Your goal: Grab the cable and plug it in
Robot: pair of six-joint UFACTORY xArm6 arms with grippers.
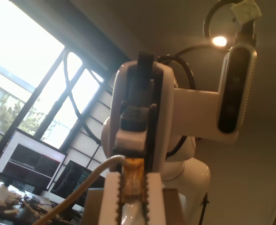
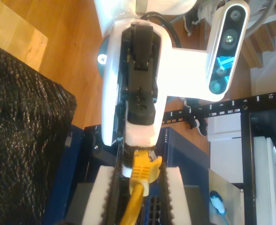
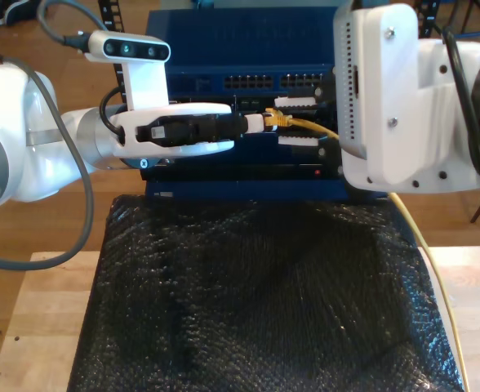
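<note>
glossy yellow cable, ribbed white fingers clamping

My second tool hides the cable plug's tip; its tail leaves frame

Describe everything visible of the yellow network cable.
The cable is thin and pale yellow, with a yellow boot and a clear clip connector at its end. That end sits in front of the blue rack switch, gripped by my first claw and my second claw. The rest trails down the exterior view's right.
</note>
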